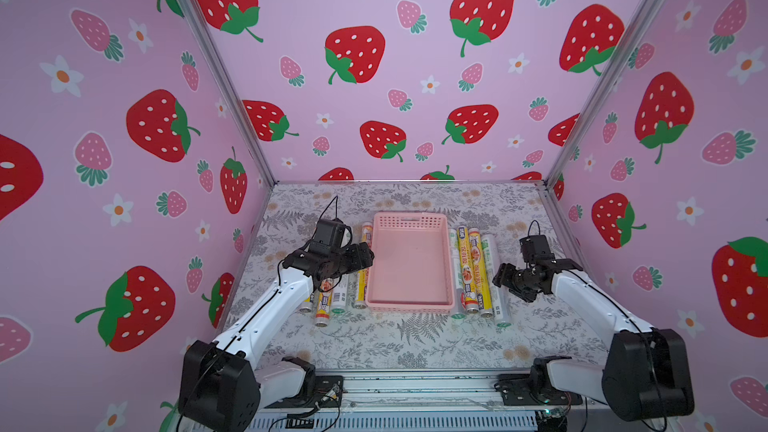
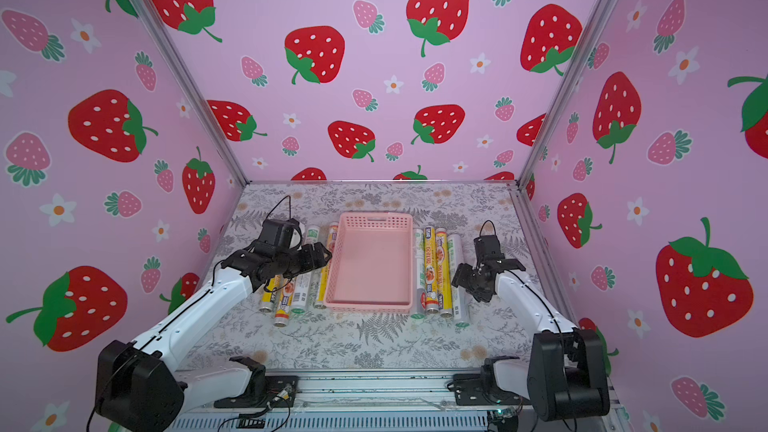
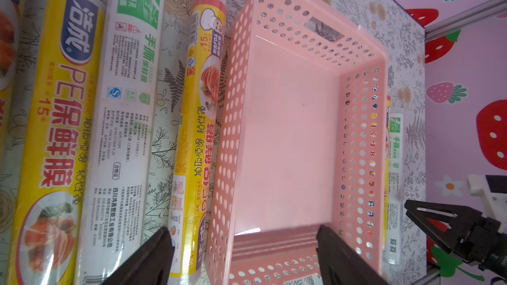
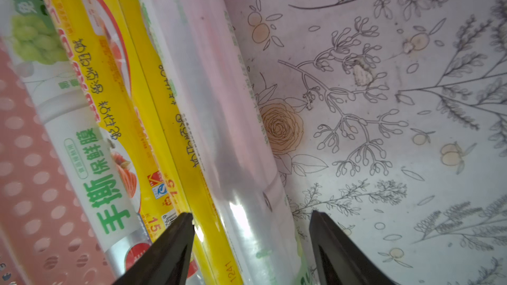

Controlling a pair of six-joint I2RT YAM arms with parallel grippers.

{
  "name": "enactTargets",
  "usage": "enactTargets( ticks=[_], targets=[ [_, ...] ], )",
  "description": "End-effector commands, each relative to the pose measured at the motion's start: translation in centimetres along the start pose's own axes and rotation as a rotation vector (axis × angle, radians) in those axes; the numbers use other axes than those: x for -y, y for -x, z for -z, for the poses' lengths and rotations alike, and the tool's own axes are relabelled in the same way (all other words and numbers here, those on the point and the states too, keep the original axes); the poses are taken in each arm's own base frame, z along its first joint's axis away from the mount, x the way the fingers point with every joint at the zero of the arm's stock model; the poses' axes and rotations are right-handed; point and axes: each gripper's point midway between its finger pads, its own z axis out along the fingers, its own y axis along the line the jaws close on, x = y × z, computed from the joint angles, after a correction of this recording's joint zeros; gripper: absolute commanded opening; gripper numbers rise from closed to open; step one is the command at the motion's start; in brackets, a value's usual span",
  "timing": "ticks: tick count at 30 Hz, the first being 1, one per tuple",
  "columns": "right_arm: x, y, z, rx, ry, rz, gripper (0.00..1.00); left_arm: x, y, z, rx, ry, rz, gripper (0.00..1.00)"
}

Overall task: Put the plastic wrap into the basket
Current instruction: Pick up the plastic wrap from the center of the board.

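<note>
Floral table cover (image 1: 415,342), boxed in by strawberry-print walls (image 1: 374,56). The pink basket (image 1: 409,268) sits mid-table, long axis running away from the robot. All the plastic wrap (image 1: 473,272) lies on the cover outside the basket, parallel to it: four rolls packed side by side along its right wall, four more along its left. The left arm (image 1: 270,309) crosses over the left four and hides their middles (only the ends show in both top views). Over there the left gripper (image 3: 241,230) hangs released, jaws wide and holding nothing, above the basket's left wall and the yellow roll (image 3: 197,122) lying against it. On the other side the right gripper (image 4: 251,213) straddles the outermost silvery roll (image 4: 219,132); can't tell if it's pinching or just over it, as contact isn't readable in the wrist view. Yellow rolls carry red lettering, a blue logo and food photos. White ones have green labels, and the silvery one is glossy. The basket walls are perforated with round holes; its floor is plain pink.
</note>
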Motion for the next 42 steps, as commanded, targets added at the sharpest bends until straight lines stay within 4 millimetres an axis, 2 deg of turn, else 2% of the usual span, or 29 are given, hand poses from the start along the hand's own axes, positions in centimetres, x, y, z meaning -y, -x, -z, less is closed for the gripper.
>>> enactTargets(
  ticks=[1,5,11,16,24,30,35,42],
  targets=[
    [-0.4,0.8,-0.3,0.013,-0.011,0.026,0.72,0.3,0.1,-0.3,-0.004,0.006,-0.02,0.87],
    [-0.5,1.3,-0.9,-0.002,-0.034,0.034,0.71,0.5,0.3,-0.4,-0.007,0.01,-0.029,0.87],
    [0.7,1.9,-1.6,-0.001,-0.114,0.014,0.7,0.3,0.2,-0.5,-0.006,0.024,-0.042,0.87],
    [1.1,1.8,-2.7,-0.023,-0.141,0.008,0.7,-0.1,-0.2,-0.7,-0.016,0.039,-0.047,0.87],
    [1.2,2.0,-4.0,-0.044,-0.157,-0.002,0.69,0.3,-0.1,-1.0,-0.018,0.036,-0.06,0.87],
    [1.8,2.3,-4.1,-0.042,-0.198,-0.01,0.57,0.9,-0.3,-1.6,-0.038,0.037,-0.066,0.87],
    [2.0,2.9,-2.8,0.017,-0.209,0.0,0.43,1.1,0.5,-1.2,-0.002,0.047,-0.066,0.87],
    [1.3,3.6,-0.5,0.06,-0.186,0.027,0.31,2.3,1.0,-0.5,0.013,0.012,-0.067,0.87]
  ],
)
